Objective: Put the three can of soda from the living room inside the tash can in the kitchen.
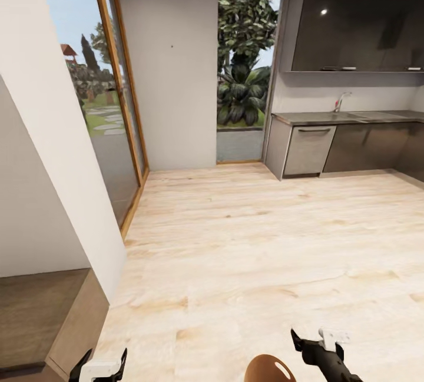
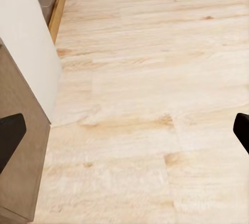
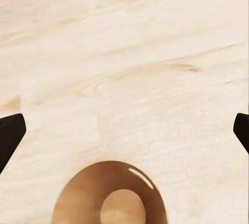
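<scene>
Kitchen coming into view, trash can at the robot's feet.

Head camera is showing the kitchen point(image 1: 353, 117) ahead, with dark cabinets and a chrome tap point(image 1: 341, 101) on the counter, while the tash can point(image 1: 270, 369) is sitting on the pale wood floor point(image 1: 247, 240) at the bottom edge, between the left gripper point(image 1: 100, 364) and the right gripper point(image 1: 321, 341). Left wrist camera is looking over bare floor beside a white wall point(image 2: 26, 42), its jaws standing spread and holding nothing. Right wrist camera is looking down at the bin's brown inside, its jaws likewise spread and empty. No soda can is appearing here, so all three seem left to fetch or already dropped; I cannot tell which.
</scene>
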Controlling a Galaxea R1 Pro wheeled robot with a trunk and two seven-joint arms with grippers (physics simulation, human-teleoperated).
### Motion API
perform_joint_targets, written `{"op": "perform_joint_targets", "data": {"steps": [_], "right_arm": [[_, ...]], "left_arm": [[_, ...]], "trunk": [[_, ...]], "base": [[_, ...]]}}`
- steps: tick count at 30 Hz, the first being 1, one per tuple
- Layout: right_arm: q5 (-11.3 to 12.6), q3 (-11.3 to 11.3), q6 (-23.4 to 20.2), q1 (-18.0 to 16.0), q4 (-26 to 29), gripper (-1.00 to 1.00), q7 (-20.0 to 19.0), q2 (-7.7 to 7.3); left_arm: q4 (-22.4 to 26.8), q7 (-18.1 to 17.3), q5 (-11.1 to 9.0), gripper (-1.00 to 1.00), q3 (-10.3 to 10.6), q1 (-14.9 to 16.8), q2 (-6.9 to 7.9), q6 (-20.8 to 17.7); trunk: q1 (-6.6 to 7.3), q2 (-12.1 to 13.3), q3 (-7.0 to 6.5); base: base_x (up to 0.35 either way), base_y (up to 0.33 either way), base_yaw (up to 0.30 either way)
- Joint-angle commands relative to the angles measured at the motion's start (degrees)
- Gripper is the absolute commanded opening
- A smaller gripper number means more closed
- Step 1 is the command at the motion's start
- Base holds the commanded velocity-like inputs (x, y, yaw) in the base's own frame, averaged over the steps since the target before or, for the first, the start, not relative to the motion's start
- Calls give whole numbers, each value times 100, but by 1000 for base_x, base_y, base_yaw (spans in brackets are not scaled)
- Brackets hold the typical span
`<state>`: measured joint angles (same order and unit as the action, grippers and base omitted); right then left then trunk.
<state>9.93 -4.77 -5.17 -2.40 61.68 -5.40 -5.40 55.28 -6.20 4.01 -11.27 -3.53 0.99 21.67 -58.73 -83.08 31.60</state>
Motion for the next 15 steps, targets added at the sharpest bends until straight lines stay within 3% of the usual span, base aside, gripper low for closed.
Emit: {"op": "perform_joint_targets", "data": {"steps": [1,5,6,7,8,10,13,15], "right_arm": [[0,-10,-356,-69,-3,100,6,-24],[5,-35,-1833,-759,-105,100,56,-260],[7,-44,-3134,-1794,-622,100,99,-634],[7,-44,-3400,-2110,-873,100,103,-745],[10,-33,-3838,-2837,-1582,100,98,-986],[-53,72,-4311,-4400,-3505,100,84,-1382],[-267,273,-4472,-5321,-4493,100,72,-1492],[-461,416,-4563,-5689,-4830,100,57,-1425]], "left_arm": [[0,-1,3,100,-3,0,-1,-3],[0,-3,8,100,-9,1,2,-12],[0,-3,11,100,-9,1,0,-18],[0,-4,11,100,-8,1,0,-19],[0,-4,11,100,-8,1,-1,-22],[0,-4,12,100,-6,1,0,-27],[-4,-8,16,100,-6,4,-1,-32],[-6,-10,18,100,-7,6,-2,-35]], "trunk": [[0,0,0],[0,0,0],[0,0,0],[0,0,0],[0,0,0],[0,0,0],[0,0,0],[0,0,0]], "base": [[3,0,3],[2,0,2],[0,0,0],[0,0,0],[0,0,0],[0,0,0],[0,0,0],[0,0,0]]}}
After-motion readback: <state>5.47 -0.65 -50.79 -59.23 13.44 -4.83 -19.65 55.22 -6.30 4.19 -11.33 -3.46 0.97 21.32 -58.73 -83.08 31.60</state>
